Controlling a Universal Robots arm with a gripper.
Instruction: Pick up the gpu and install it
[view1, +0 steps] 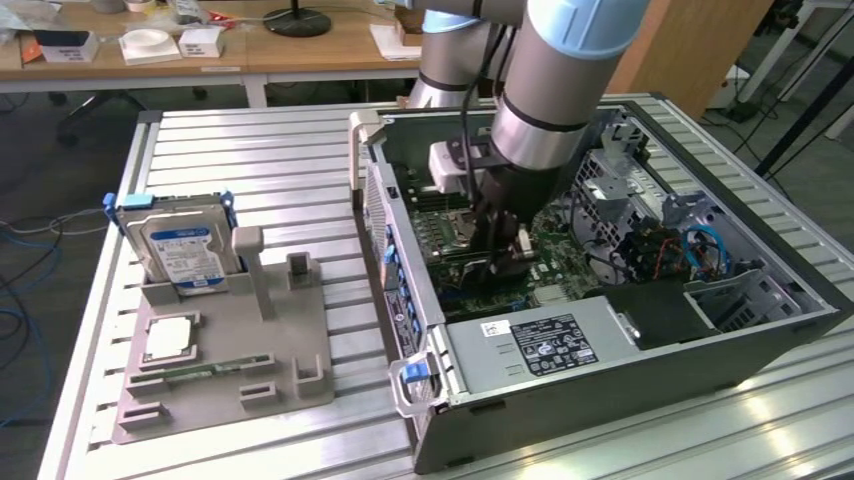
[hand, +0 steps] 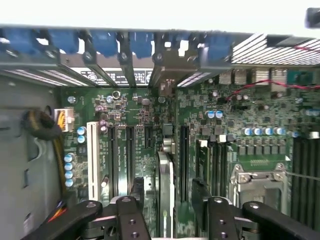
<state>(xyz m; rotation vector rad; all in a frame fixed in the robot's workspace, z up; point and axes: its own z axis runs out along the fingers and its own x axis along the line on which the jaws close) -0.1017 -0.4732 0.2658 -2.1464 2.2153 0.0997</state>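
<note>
The open dark-grey metal computer case (view1: 694, 350) lies on its side on the ribbed aluminium table (view1: 240, 150), and everything here is placed from it. The grey-and-blue robot arm (view1: 561, 70) reaches down into the case, its black gripper (view1: 501, 250) low over the green motherboard (view1: 461, 225).

In the wrist view the gripper (hand: 172, 220) has its two black fingers (hand: 131, 220) spread apart, one on each side of the gpu (hand: 165, 195), a thin card seen edge-on with a silver-grey top edge, standing upright in a long black expansion slot on the green motherboard (hand: 135, 105). A gap shows between each finger and the card, so the jaws are open and not pinching it. The card runs toward the case's rear wall, where the blue plastic slot clips (hand: 105, 42) line up.

Inside the case near the front sits the silver power-supply box with a white label (view1: 547, 345). Outside the case, toward the exterior view's left, a grey plastic parts holder (view1: 227, 350) carries an upright blue-labelled silver hard drive (view1: 180, 250) and a small square silver CPU chip (view1: 170, 340).
</note>
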